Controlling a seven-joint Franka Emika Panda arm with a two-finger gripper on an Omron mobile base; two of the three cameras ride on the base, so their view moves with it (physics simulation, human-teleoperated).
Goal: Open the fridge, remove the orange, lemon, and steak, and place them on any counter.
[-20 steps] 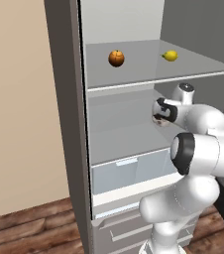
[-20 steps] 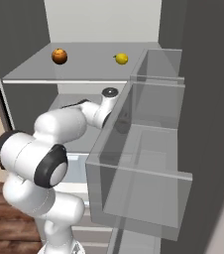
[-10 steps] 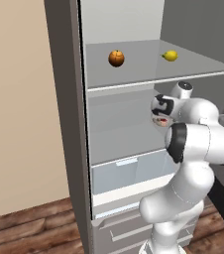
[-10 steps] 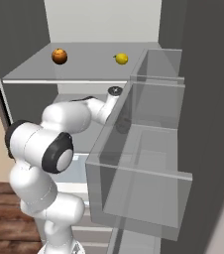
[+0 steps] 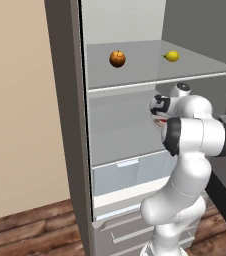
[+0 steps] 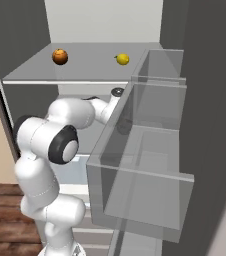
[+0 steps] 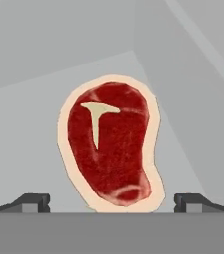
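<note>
- Now the two-finger gripper [image 7: 112,199] hangs with its jaws spread wide and grasping nothing, inside the tall grey stainless-steel fridge [image 5: 65,100] whose door stands open.
- The flat raw red steak with a pale fat rim [image 7: 110,145] lies on the pale grey shelf directly ahead of the gripper, between the two dark fingertips [image 7: 32,201], not touching them.
- The round dark-orange orange [image 5: 117,58] sits on the shelf above the gripper.
- The small bright yellow lemon [image 5: 171,56] rests on that same upper shelf, well apart from the orange.
</note>
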